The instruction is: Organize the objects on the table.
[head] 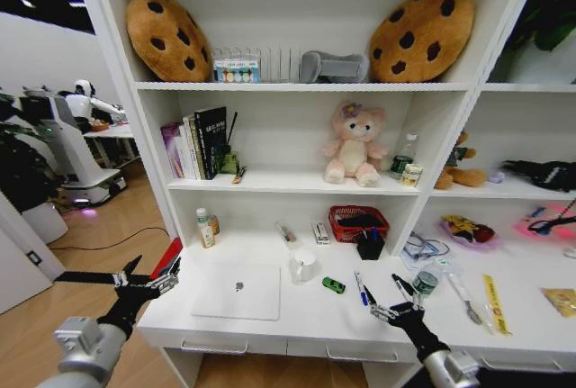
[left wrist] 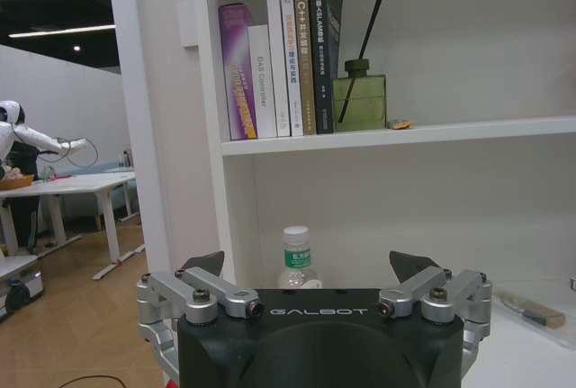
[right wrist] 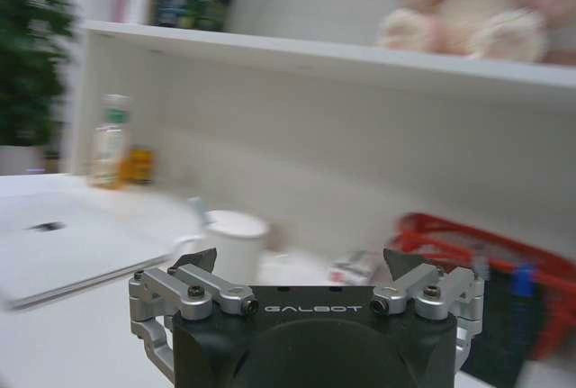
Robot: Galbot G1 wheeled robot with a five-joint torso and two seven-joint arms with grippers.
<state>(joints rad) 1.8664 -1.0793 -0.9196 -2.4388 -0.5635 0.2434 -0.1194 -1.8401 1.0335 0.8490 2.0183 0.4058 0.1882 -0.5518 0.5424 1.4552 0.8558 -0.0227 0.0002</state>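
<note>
On the white table [head: 297, 314] a shut silver laptop [head: 238, 291] lies at the left, with a tiny green toy car [head: 334, 285] and a blue pen [head: 361, 289] to its right. Further right stands a small green-labelled can [head: 426, 282]. My left gripper [head: 155, 271] hovers open off the table's left end, beside the laptop, holding nothing. Just right of the blue pen, over the table's front, my right gripper [head: 385, 291] is also open and empty. In the right wrist view the open right gripper [right wrist: 301, 262] faces the white mug and the red basket.
A white mug [head: 303, 266], a red basket [head: 358, 221], a black pen holder [head: 370, 246] and a small bottle [head: 206, 228] stand toward the back. A yellow ruler [head: 493, 302] lies at the right. Shelves above hold books, a teddy bear and cushions. Another robot stands far left.
</note>
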